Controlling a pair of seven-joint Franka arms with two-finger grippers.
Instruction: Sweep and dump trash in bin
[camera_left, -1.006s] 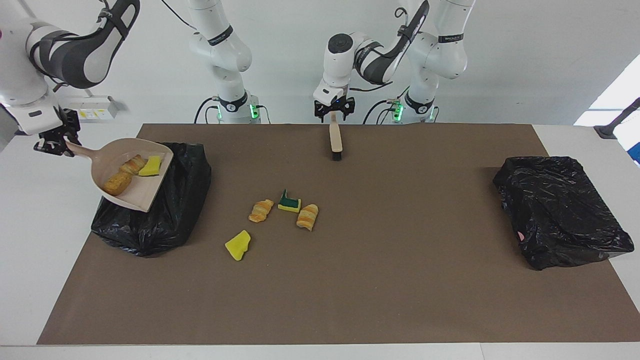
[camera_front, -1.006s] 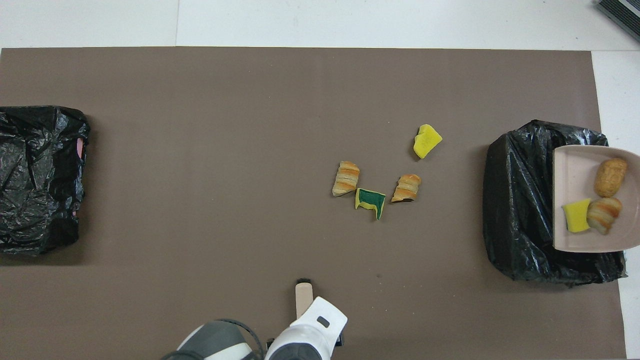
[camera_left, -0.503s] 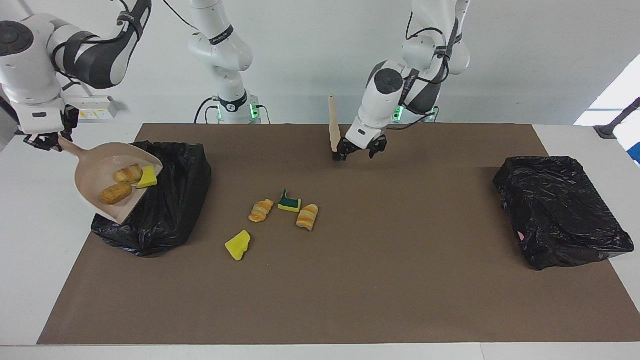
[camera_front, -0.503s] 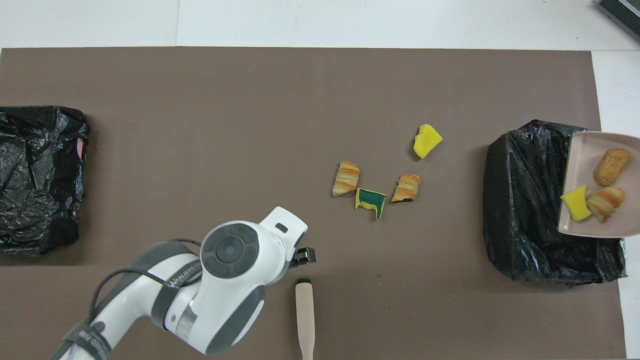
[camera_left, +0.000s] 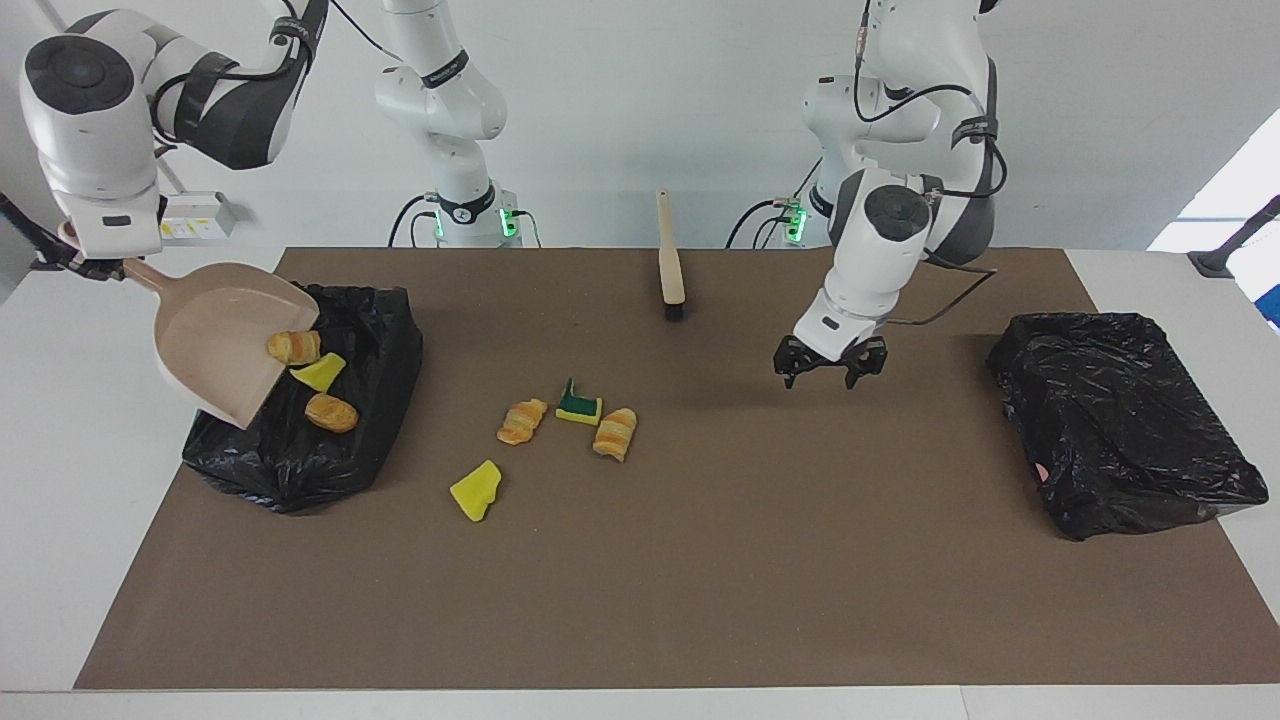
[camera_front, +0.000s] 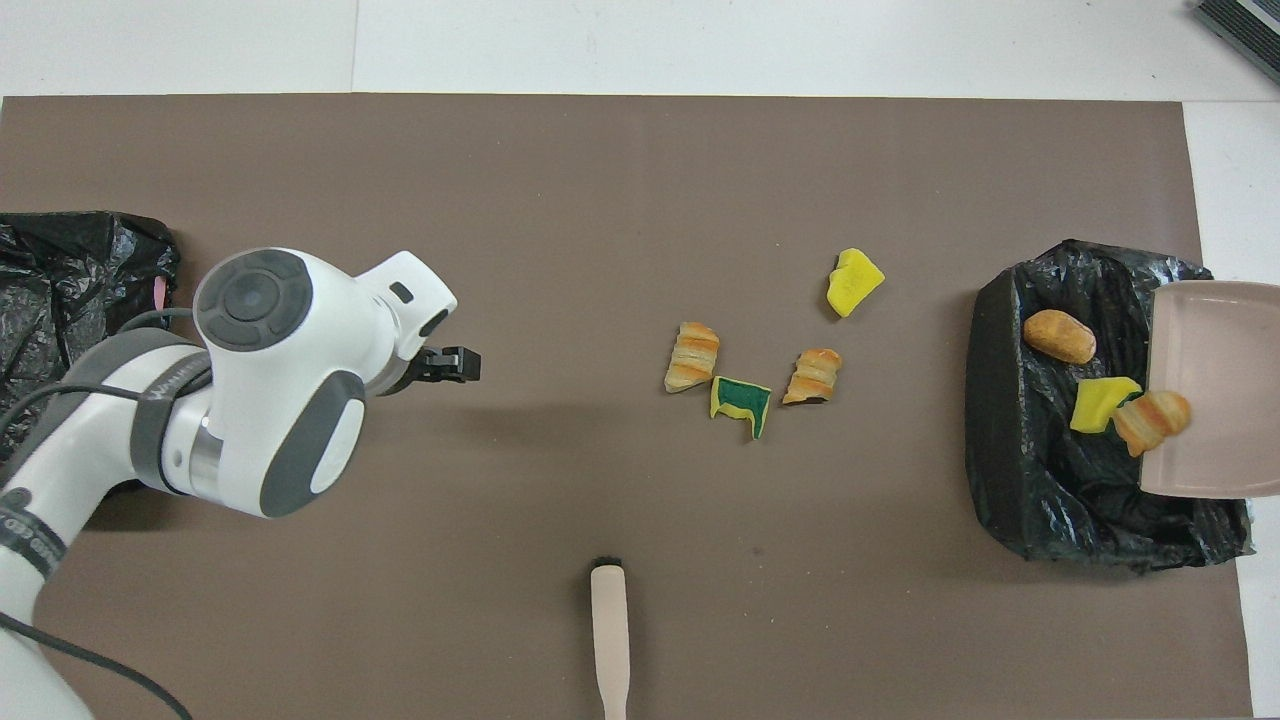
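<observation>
Right gripper (camera_left: 75, 262) tips the beige plastic dustpan (camera_left: 215, 335) over the black-lined bin (camera_left: 340, 440); three trash pieces (camera_left: 318, 372) slide off. Left gripper (camera_left: 830, 368) hovers over the brown worktop mat (camera_left: 700, 560), jaws spread.

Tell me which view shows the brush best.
The facing view: the brush shows whole, its handle jutting past the mat's back edge near the robots, black bristles toward the trash, no gripper on it. The overhead view cuts its handle off at the bottom edge and shows only a sliver of bristles.
</observation>
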